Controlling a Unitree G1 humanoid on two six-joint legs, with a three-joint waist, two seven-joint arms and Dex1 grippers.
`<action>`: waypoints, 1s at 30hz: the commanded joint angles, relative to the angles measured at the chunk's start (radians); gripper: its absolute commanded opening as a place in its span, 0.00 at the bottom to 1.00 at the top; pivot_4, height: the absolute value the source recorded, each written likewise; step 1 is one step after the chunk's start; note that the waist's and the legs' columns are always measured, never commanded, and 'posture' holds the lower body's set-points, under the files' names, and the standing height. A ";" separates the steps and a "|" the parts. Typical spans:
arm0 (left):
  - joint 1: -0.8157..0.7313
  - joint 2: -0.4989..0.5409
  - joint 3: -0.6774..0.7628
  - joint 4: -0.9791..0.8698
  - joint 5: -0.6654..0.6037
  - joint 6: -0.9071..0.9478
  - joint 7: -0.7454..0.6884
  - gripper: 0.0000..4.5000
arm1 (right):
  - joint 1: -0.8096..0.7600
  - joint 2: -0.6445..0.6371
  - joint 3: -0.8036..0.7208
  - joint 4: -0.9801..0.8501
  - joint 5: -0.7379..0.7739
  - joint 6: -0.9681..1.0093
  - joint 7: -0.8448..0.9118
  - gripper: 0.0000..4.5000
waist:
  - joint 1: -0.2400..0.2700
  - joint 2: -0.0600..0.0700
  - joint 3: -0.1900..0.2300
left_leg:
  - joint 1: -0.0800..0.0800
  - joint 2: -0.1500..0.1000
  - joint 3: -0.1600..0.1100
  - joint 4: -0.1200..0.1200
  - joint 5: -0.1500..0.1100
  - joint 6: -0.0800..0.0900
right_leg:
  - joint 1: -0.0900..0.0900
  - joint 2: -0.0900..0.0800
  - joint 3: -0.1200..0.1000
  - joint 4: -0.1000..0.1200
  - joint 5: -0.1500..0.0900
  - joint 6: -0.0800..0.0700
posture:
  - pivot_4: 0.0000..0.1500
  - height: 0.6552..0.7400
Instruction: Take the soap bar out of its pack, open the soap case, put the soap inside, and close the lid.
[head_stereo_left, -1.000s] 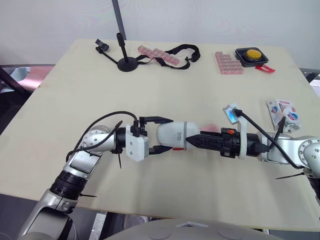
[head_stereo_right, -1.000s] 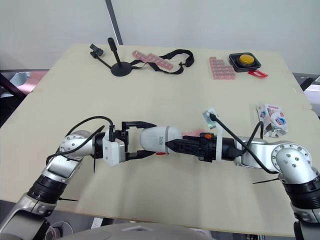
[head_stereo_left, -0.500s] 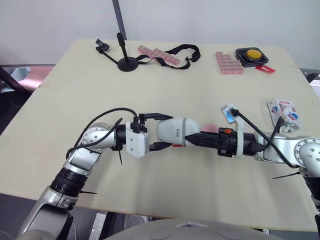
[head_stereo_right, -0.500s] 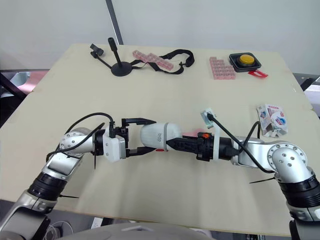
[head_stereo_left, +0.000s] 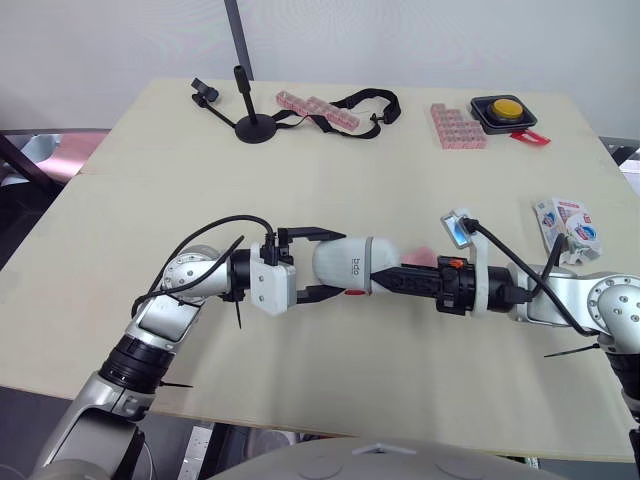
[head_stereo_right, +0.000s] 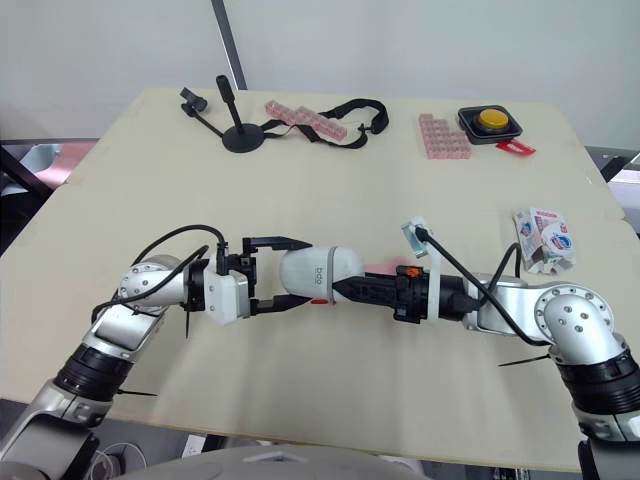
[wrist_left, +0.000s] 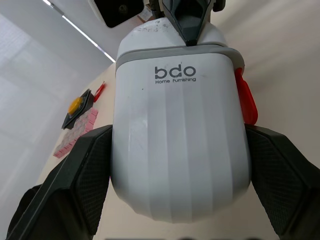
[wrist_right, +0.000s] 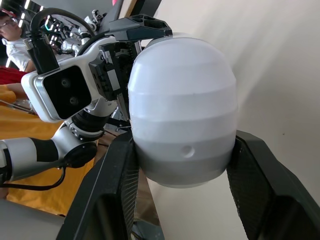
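The white soap case (head_stereo_left: 350, 267), lid closed and marked "bdo", hangs just above the table (head_stereo_left: 300, 190) between my two arms. My left gripper (head_stereo_left: 325, 267) is shut on its left end, and its black fingers (wrist_left: 75, 185) press both sides. My right gripper (head_stereo_left: 385, 281) is shut on the grey-rimmed right end, with its fingers (wrist_right: 112, 190) flanking the case (wrist_right: 182, 115). A red latch (wrist_left: 246, 97) sticks out from the case's side. The pink soap bar (head_stereo_left: 422, 256) lies on the table just behind my right gripper. The opened soap pack (head_stereo_left: 570, 222) lies at the right edge.
At the far side of the table stand a small black stand (head_stereo_left: 250, 125), a strip of pink blocks (head_stereo_left: 317, 108) with a black strap (head_stereo_left: 372, 104), a pink block pad (head_stereo_left: 457, 125) and a yellow button box (head_stereo_left: 505, 110). A person (wrist_right: 12, 22) is in the right wrist view's background.
My right arm has edged a little to the left, closing further onto the case's end. The left arm and the case have barely shifted.
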 joint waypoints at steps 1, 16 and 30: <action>0.001 0.022 0.007 -0.010 -0.026 -0.008 -0.010 0.77 | -0.013 -0.018 -0.047 0.008 0.033 0.005 0.054 0.45 | 0.000 0.000 0.000 | 0.000 0.000 0.000 0.000 0.000 0.000 | 0.000 0.000 0.000 0.000 0.000 0.000 | 1.00 0.99; 0.010 0.035 0.019 0.008 -0.087 0.076 -0.029 0.77 | 0.023 -0.108 -0.115 0.075 -0.028 0.053 0.143 0.45 | 0.003 0.000 0.000 | -0.001 0.000 0.000 0.002 0.000 0.000 | 0.000 0.000 0.000 0.001 0.000 0.000 | 1.00 0.99; 0.032 0.053 0.048 -0.044 -0.227 0.394 -0.074 0.77 | -0.118 -0.524 0.080 0.216 -0.923 -0.104 0.529 0.45 | 0.003 0.000 0.000 | -0.010 0.001 -0.001 0.005 0.000 0.000 | -0.003 0.001 0.000 0.003 0.000 0.000 | 1.00 0.99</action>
